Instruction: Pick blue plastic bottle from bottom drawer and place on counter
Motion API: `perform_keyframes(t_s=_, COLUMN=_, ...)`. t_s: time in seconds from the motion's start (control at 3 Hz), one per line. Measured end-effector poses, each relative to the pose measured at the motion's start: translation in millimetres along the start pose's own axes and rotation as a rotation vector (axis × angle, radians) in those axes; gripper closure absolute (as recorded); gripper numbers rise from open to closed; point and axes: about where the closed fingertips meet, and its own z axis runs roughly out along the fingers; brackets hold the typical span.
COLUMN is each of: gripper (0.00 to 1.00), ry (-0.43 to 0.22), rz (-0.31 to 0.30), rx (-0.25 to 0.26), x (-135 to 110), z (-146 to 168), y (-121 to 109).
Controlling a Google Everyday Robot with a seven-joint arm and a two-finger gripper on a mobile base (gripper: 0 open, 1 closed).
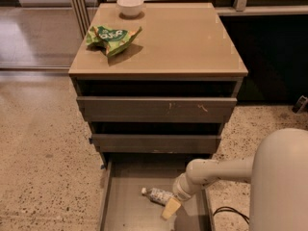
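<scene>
One arm [219,170] is in view, and I read its pose as follows. It leaves the robot's pale rounded body [281,177] at the lower right and runs leftward, nearly level, across the right wall of the bottom drawer [126,207]. It then bends downward at the wrist [185,186]. The gripper [171,208] hangs below that wrist, inside the bottom drawer, pointing down and slightly left toward the drawer floor. Its yellowish tip sits at the right-hand end of the blue plastic bottle [156,195]. I cannot tell whether it touches the bottle, and I cannot tell how far the gripper is spread.

The blue plastic bottle lies on its side on the drawer floor. Its white cap points left, its body angles down to the right, and it is roughly midway across the drawer's width. The bottom drawer is pulled well out beyond the cabinet front.

Above it, the top drawer [156,109] and the middle drawer [156,142] each show a dark gap over the front panel.

The counter [187,42] carries a green snack bag [112,36] toward its left side and a white bowl [130,5] at its rear edge, just behind the bag. A dark cable [232,211] lies on the speckled floor [43,143] to the right of the bottom drawer.
</scene>
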Motion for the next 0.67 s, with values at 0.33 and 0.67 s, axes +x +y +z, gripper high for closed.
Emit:
perform_keyframes(t_s=0.33, gripper=0.00, ry=-0.012, rz=0.044, rx=0.026, x=3, z=30, y=-18)
perform_keyframes(t_s=0.67, gripper=0.00, ry=-0.050, rz=0.085, rx=0.049, x=-7, z=70, y=-38)
